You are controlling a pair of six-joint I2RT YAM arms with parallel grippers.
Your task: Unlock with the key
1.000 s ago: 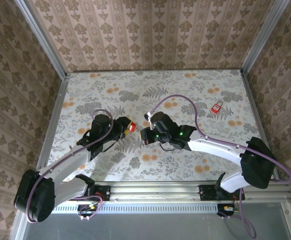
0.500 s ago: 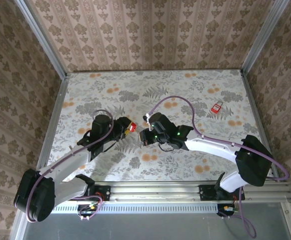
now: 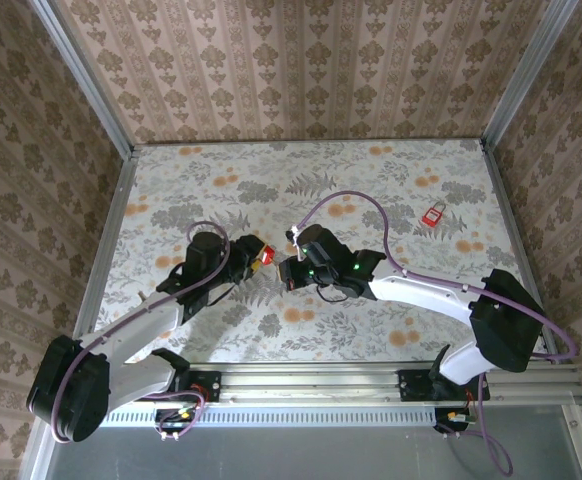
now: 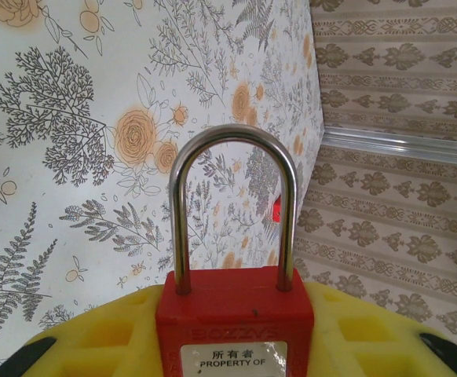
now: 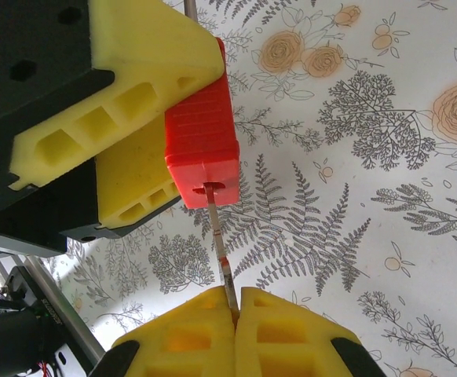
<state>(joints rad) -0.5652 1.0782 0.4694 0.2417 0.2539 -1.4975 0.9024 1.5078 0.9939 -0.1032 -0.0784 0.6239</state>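
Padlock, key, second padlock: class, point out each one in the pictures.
Padlock [image 5: 203, 149], right wrist view, on its red body.
Key [image 5: 221, 236], right wrist view, on the metal blade.
Second padlock [image 3: 433, 216], top external view, on its red body.

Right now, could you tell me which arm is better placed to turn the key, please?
Right. The right gripper is shut on the key, whose tip is at the keyhole of the padlock; the left gripper only holds the padlock body.
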